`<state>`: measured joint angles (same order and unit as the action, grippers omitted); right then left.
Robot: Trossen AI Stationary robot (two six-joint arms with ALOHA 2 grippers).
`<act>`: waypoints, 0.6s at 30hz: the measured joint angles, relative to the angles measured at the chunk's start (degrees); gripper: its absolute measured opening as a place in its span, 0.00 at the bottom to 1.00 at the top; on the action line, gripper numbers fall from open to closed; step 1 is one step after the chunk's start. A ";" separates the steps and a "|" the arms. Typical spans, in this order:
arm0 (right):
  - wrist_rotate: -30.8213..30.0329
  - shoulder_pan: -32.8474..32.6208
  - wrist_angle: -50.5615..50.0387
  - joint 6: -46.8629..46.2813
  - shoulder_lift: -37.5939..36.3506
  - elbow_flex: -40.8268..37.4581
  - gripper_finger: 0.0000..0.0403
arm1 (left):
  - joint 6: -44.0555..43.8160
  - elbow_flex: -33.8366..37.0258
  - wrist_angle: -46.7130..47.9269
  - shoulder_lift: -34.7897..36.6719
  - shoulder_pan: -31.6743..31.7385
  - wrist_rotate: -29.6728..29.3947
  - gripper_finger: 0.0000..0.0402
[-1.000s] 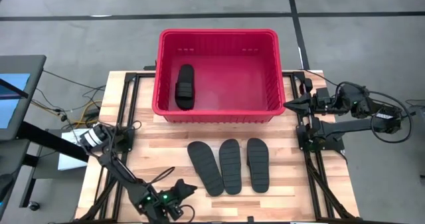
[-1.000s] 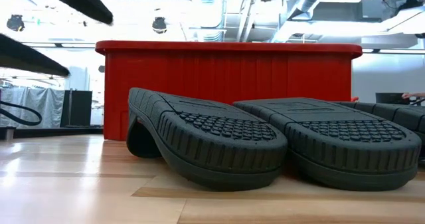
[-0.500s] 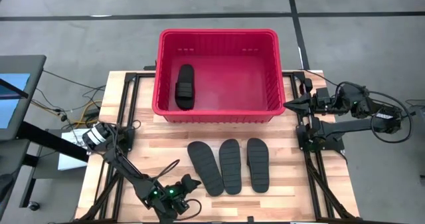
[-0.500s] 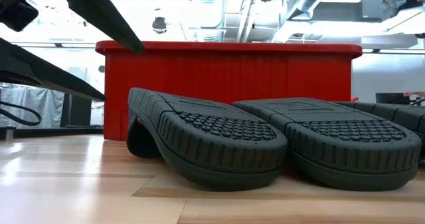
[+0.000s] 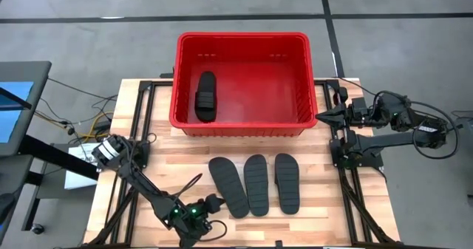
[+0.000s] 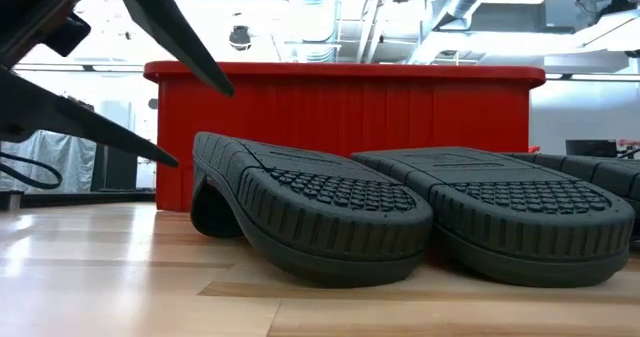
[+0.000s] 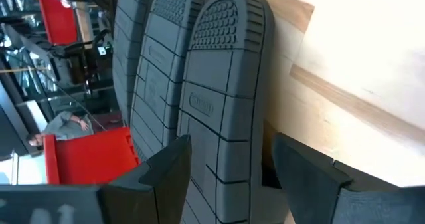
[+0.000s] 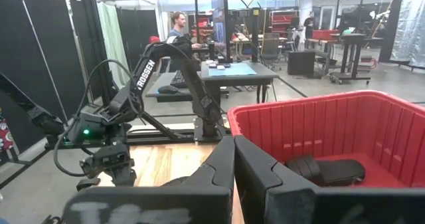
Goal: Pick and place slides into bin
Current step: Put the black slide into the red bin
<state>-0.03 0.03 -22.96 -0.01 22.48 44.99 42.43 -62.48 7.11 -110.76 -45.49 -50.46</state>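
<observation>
One slide (image 5: 205, 96) lies at 9 o'clock in the bin (image 5: 240, 123), three slides (image 5: 256, 184) wait sole-up on the desk (image 5: 185, 153), and the left hand (image 5: 214, 202), fingers apart, seems about to straddle the leftmost; the right hand (image 5: 322, 115), fingers together, idles at 3 o'clock.

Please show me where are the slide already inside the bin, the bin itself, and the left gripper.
slide in the bin (image 5: 205, 96), high view, on its strap.
bin (image 5: 242, 36), high view, on its far rim.
left gripper (image 7: 229, 161), left wrist view, midway between its open fingertips.
</observation>
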 joint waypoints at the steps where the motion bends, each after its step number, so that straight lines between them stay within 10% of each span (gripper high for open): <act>1: 0.00 -0.01 0.00 0.01 0.00 0.00 0.00 | 0.55 0.00 0.00 0.00 0.23 0.63 0.50; 18: 0.00 -0.01 0.01 0.00 0.00 -0.01 0.00 | 3.52 0.00 1.43 0.02 3.19 2.96 0.50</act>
<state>-0.03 0.02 -22.96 -0.01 22.48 44.99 45.94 -62.48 8.55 -110.74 -42.30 -47.50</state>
